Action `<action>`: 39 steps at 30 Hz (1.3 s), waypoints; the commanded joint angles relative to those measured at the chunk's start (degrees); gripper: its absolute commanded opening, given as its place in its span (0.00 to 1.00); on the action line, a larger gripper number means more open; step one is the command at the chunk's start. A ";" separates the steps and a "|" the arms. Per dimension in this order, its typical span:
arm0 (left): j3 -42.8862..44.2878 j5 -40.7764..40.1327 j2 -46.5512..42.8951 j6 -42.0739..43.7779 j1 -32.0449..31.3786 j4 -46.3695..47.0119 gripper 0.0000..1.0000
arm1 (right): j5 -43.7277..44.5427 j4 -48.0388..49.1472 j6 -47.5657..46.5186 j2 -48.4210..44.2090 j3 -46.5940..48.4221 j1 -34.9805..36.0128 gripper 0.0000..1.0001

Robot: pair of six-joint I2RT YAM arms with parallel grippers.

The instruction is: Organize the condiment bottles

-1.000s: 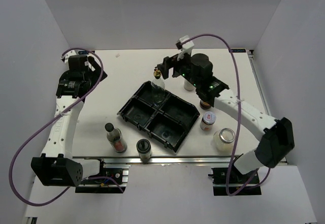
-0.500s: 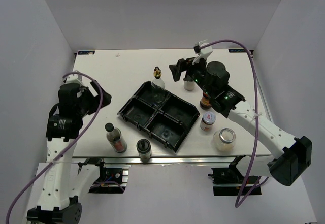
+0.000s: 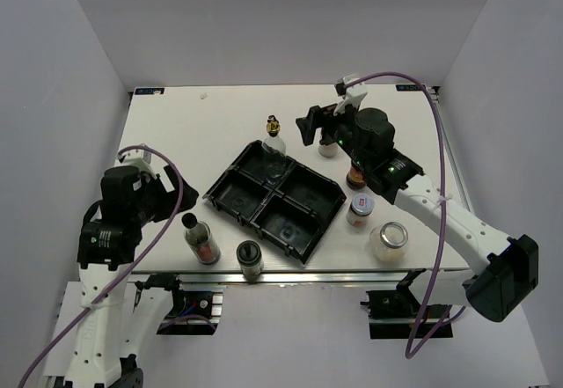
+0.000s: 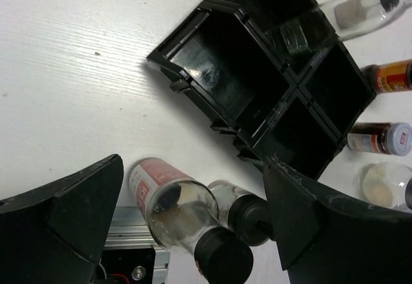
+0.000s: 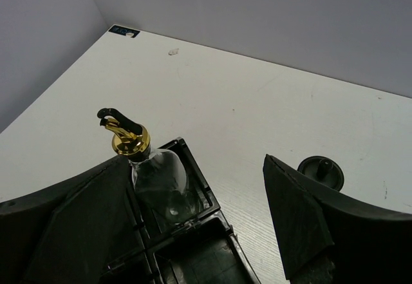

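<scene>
Top external view: at the desk's (image 3: pixel 193 133) near edge stand the left black-capped bottle (image 3: pixel 199 238) and the right black-capped bottle (image 3: pixel 250 260), close together, just before the tray (image 3: pixel 303 221). The left pincer (image 4: pixel 193 168) hovers by them, spread wide, gripping nothing. On the right side, a wide jar (image 3: pixel 390 240), a silver-lidded jar (image 3: pixel 360 209) and a dark jar (image 3: pixel 355 177) run back in a row. The gold-spouted bottle (image 3: pixel 274 142) stands upright in the tray's far compartment. Just right of it are the black-capped shaker (image 3: pixel 327 149) and the right pincer (image 3: pixel 312 128), spread and empty.
</scene>
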 commanded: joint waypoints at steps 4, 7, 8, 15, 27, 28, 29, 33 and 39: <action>-0.99 9.76 -2.90 1.73 -0.12 0.39 0.98 | 0.53 0.88 0.89 -0.51 0.36 -0.81 0.89; -1.69 10.39 -3.07 1.99 -0.12 -0.39 0.98 | 1.32 0.97 0.98 -1.03 -0.52 -1.16 0.89; -2.39 10.22 -3.07 1.99 -0.12 -0.92 0.98 | 1.32 1.23 1.07 -1.21 -0.87 -1.25 0.89; -3.19 9.95 -4.22 1.38 -0.12 -2.77 0.98 | 1.49 1.58 1.16 -1.74 -2.37 -2.57 0.89; -7.40 7.14 -2.29 1.38 -0.12 -1.54 0.98 | 0.53 2.02 2.65 -1.21 -3.42 -4.77 0.89; -7.58 7.23 -2.02 1.38 -0.12 -1.36 0.98 | 0.35 2.20 2.82 -1.21 -3.60 -4.94 0.89; -8.36 7.58 -2.02 1.38 -0.12 -0.84 0.98 | 0.09 2.46 2.91 -1.30 -3.69 -5.29 0.89; -8.99 7.49 -1.76 1.29 -0.38 -0.48 0.93 | -0.70 2.90 3.44 -1.30 -4.21 -6.00 0.89; -6.88 6.88 -1.14 1.11 -0.29 -0.66 0.85 | -1.14 3.43 3.62 -1.30 -4.74 -6.88 0.89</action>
